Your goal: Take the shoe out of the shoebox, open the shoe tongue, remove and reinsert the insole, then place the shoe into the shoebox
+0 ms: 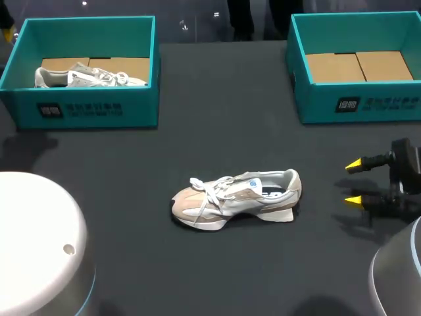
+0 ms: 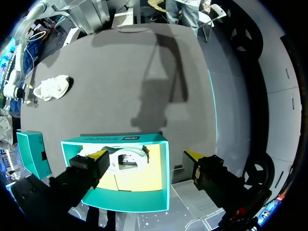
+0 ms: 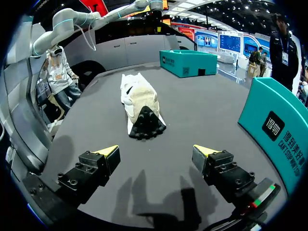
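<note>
A beige and white sneaker (image 1: pixel 235 199) stands upright on the dark table, toe to the left, out of any box. In the right wrist view the sneaker (image 3: pixel 139 102) is heel-first ahead of my right gripper (image 3: pixel 155 157), which is open and empty a short way off. At the table's right my right gripper (image 1: pixel 354 182) points at the shoe's heel. My left gripper (image 2: pixel 146 157) hangs open and empty above the left teal shoebox (image 2: pixel 120 178), which holds a second grey sneaker (image 2: pixel 126 159). From there the beige sneaker (image 2: pixel 53 87) lies far ahead.
The left teal shoebox (image 1: pixel 85 105) with the grey sneaker (image 1: pixel 89 76) stands at the back left. A second teal shoebox (image 1: pixel 358 99), holding only cardboard, stands at the back right; it also shows beside my right gripper as a teal shoebox (image 3: pixel 279 130).
</note>
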`<state>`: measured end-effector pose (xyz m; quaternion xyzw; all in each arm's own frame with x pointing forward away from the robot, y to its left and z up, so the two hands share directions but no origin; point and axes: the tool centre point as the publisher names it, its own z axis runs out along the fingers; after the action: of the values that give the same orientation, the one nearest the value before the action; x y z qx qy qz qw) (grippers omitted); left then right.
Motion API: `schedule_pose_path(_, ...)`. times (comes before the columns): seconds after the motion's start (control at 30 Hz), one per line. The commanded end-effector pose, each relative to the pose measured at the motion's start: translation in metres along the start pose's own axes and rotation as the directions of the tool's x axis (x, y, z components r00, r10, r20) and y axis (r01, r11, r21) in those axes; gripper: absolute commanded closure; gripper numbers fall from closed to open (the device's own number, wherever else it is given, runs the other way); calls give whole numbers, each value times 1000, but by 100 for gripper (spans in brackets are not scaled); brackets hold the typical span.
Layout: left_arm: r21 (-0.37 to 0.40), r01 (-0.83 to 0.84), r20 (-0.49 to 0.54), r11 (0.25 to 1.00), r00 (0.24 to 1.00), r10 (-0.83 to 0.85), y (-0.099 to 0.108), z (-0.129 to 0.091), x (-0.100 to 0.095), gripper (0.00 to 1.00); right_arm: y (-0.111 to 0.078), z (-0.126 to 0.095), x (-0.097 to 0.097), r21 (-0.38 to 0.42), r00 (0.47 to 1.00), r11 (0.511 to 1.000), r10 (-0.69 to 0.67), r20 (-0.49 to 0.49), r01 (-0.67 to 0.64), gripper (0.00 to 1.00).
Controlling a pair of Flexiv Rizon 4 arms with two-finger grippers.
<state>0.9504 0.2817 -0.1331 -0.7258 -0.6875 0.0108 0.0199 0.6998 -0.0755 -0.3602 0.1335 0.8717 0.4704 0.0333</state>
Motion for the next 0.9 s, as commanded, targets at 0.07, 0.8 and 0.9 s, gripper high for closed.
schedule_pose_path(0.07, -1, -1, -2, 1000, 1000, 1, -1, 0, 0, 0, -8, 7, -4, -134, 1000, 991, -2, -12, 0, 0)
schedule_pose_path(0.8, -1, -1, -2, 1000, 1000, 1, -1, 0, 0, 0, -7, 29, -5, -143, 999, 990, 5, -32, -9, 0)
schedule_pose_path(0.9, -1, -1, -2, 1000, 1000, 1, -1, 0, 0, 0, -5, 38, -3, -137, 999, 990, 9, -37, -14, 0)
